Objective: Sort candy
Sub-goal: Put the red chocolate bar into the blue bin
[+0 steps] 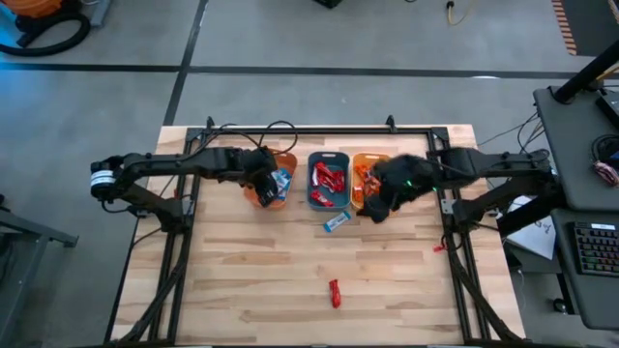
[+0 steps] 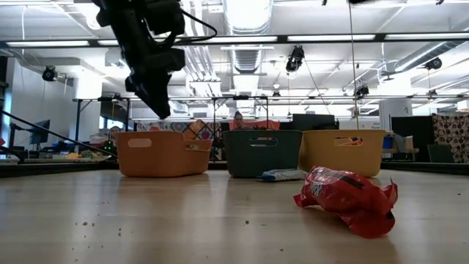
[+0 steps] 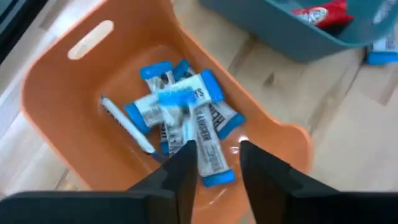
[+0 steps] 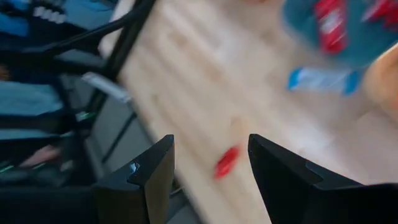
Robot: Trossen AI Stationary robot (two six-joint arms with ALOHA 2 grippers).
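Note:
Several blue-and-white candies (image 3: 180, 118) lie heaped in the orange bin (image 1: 280, 184). My left gripper (image 3: 217, 171) hangs open just above that heap, nothing between its fingers; the low view shows it (image 2: 163, 110) over the bin's rim. Red candies (image 1: 331, 178) lie in the teal bin (image 1: 314, 198), orange ones in the yellow-orange bin (image 1: 360, 174). My right gripper (image 1: 379, 208) stands open in the air at that bin's near side. On the table lie one blue candy (image 1: 336, 221) and one red candy (image 1: 335, 293).
The three bins stand side by side at the table's far middle (image 2: 262, 152). The wooden table top (image 1: 251, 280) stretches bare toward the near edge around the red candy. A black frame (image 1: 184, 242) runs along the table's sides.

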